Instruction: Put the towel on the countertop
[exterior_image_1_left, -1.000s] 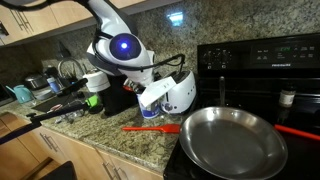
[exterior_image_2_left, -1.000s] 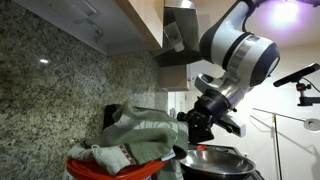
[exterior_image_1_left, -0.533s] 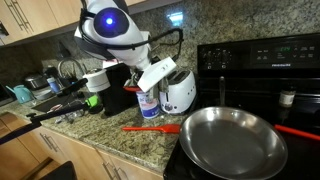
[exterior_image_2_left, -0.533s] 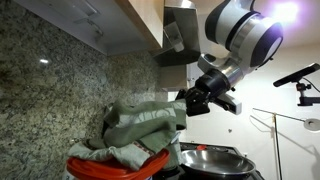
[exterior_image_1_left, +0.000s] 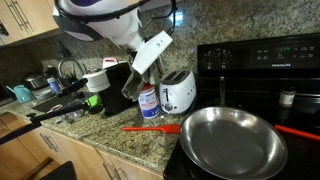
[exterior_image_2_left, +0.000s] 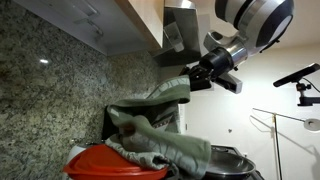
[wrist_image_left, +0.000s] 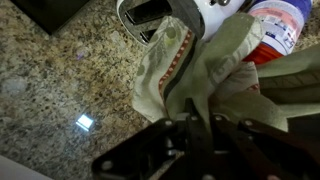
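The towel (exterior_image_2_left: 160, 125), a rumpled grey-green cloth, hangs from my gripper (exterior_image_2_left: 198, 80), one corner pulled up high and the rest draped down beside the wall. In the wrist view the towel (wrist_image_left: 205, 70) fills the middle, and my gripper (wrist_image_left: 185, 125) is shut on a fold of it at the bottom. Below lies the speckled granite countertop (wrist_image_left: 60, 80), which also shows in an exterior view (exterior_image_1_left: 115, 148). The arm (exterior_image_1_left: 150, 52) reaches down from the top of that view; the towel is hard to make out there.
A white toaster (exterior_image_1_left: 178, 92) and a blue-labelled bottle (exterior_image_1_left: 148, 103) stand at the back of the counter. A red spatula (exterior_image_1_left: 150, 128) lies by a steel pan (exterior_image_1_left: 235, 140) on the black stove (exterior_image_1_left: 262, 60). Dishes crowd the far end (exterior_image_1_left: 60, 85).
My gripper has risen, still shut on the towel, and has stretched the cloth upward. The arm has swung up toward the top of the exterior views.
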